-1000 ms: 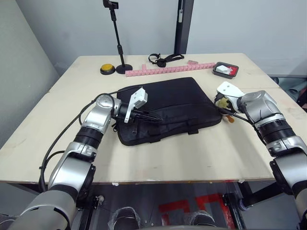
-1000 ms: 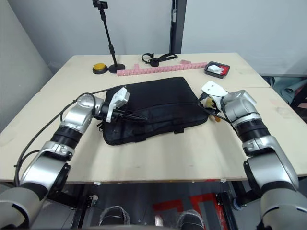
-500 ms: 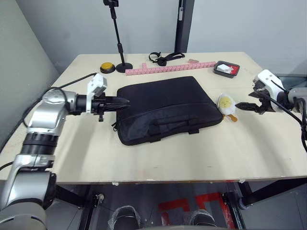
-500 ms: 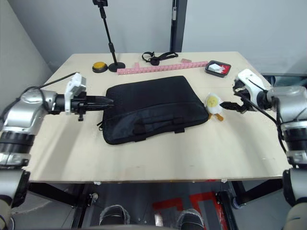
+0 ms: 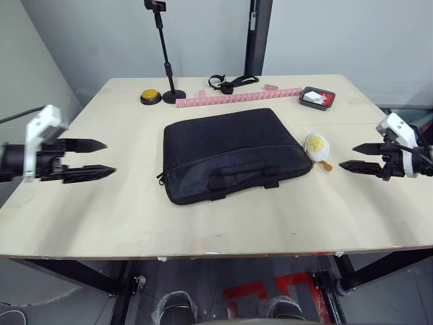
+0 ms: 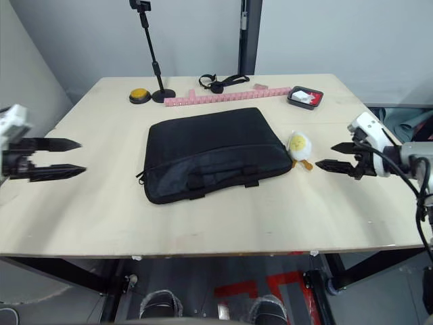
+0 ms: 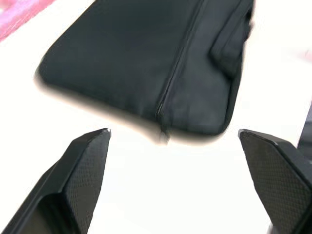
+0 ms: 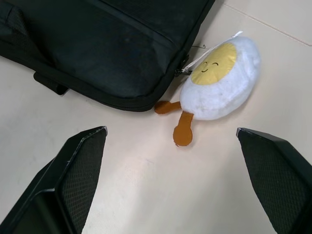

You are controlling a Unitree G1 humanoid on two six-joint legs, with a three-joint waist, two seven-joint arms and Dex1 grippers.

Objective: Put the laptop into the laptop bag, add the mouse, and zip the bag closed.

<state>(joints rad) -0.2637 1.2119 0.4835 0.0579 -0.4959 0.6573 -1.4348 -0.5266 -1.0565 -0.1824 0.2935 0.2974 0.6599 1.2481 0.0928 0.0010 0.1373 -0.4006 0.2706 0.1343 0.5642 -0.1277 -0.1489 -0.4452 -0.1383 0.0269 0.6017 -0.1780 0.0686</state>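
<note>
The black laptop bag (image 5: 233,154) lies flat in the middle of the table, its zipper line (image 7: 175,73) running to a pull at the corner. The laptop and the mouse are out of view. My left gripper (image 5: 108,158) hovers far to the left of the bag, open and holding nothing. To the right of the bag, my right gripper (image 5: 347,156) is also open and holds nothing, its fingers (image 8: 73,170) pointing toward the bag's right end.
A white egg-shaped plush toy (image 5: 316,144) with orange feet lies against the bag's right edge. At the back stand a black tripod stand (image 5: 174,95), a yellow button (image 5: 150,97), a pink strip (image 5: 237,98), a black strap (image 5: 230,82) and a small dark tray (image 5: 317,97).
My left gripper has moved away from over the bag's front part, opened and swung far out to the left. The right arm has drawn back from the plush toy to the right.
</note>
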